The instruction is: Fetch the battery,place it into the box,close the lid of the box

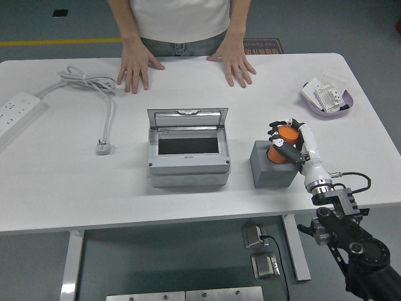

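Observation:
An orange cylindrical battery (281,143) sits in my right hand (283,143), whose fingers are curled around it, just above the top right of a dark grey block (270,170). My right arm comes in from the lower right corner. To the left stands the grey box (188,164) with its hinged lid (187,117) raised upright at the back and a dark interior showing. My left hand is out of view.
A person stands at the far side with both hands (133,69) flat on the table. A white power strip (17,110) and its coiled cable (94,84) lie at the left. A purple dish (328,97) with white parts sits at the back right.

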`<state>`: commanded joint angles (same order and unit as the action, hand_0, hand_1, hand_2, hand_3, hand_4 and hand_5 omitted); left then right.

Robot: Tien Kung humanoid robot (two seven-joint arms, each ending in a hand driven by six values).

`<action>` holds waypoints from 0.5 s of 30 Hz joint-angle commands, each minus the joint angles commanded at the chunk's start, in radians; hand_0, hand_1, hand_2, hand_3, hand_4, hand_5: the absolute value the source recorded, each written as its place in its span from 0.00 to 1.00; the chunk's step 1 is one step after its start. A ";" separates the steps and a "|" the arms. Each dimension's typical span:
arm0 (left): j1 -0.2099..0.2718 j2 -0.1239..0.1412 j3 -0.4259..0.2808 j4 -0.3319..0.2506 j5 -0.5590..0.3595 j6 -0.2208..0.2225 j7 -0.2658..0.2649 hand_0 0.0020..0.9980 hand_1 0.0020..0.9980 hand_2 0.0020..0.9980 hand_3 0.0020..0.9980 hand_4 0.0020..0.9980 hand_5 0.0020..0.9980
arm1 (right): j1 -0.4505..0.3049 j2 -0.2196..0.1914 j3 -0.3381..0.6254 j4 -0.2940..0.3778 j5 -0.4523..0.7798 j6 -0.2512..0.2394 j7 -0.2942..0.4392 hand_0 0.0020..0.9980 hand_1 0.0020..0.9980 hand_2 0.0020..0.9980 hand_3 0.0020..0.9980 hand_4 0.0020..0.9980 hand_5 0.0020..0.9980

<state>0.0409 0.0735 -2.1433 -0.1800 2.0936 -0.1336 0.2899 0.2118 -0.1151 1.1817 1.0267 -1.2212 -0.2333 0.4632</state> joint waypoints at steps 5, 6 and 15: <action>0.001 0.000 0.000 0.000 0.001 0.000 0.000 0.64 0.66 0.72 0.84 0.89 0.66 | 0.003 -0.002 0.002 0.001 0.000 -0.001 0.000 0.49 0.37 0.30 0.33 0.09 0.00; 0.001 0.000 0.000 0.000 0.001 0.000 0.000 0.64 0.66 0.72 0.84 0.89 0.66 | 0.003 -0.002 0.002 0.001 0.000 -0.001 0.000 0.49 0.37 0.30 0.33 0.09 0.00; 0.000 0.002 -0.001 0.000 0.003 0.000 -0.001 0.64 0.66 0.72 0.84 0.89 0.66 | 0.017 -0.017 0.020 0.034 -0.016 -0.002 -0.011 0.49 0.37 0.30 0.32 0.09 0.00</action>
<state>0.0408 0.0754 -2.1438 -0.1800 2.0971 -0.1332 0.2890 0.2284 -0.1323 1.2020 1.0608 -1.2369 -0.2355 0.4524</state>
